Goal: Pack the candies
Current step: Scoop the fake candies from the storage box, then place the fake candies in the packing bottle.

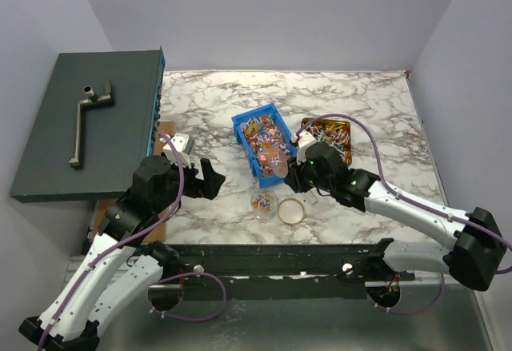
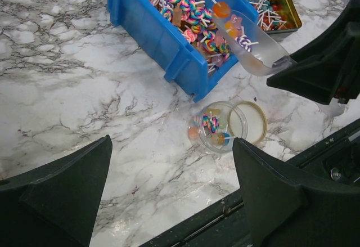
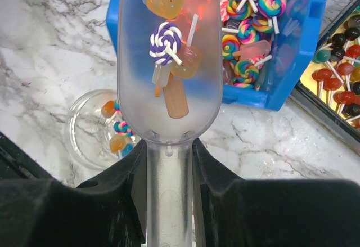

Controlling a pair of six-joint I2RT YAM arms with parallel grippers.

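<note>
Marble table [image 1: 360, 103], blue bin [image 2: 152, 33], gold tray [image 2: 291, 10], jar [image 2: 225, 109], lid [image 2: 264, 124]

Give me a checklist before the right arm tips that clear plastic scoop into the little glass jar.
1. Hold of right fingers on clear plastic scoop: ok.
2. Scoop holds candies: ok.
3. The small clear glass jar upright, open: ok.
4. The round gold lid off, beside jar: ok.
5. Scoop over jar: not ok, it is at the blue plastic bin's edge.
6. The left fingers open, off jar: ok.
</note>
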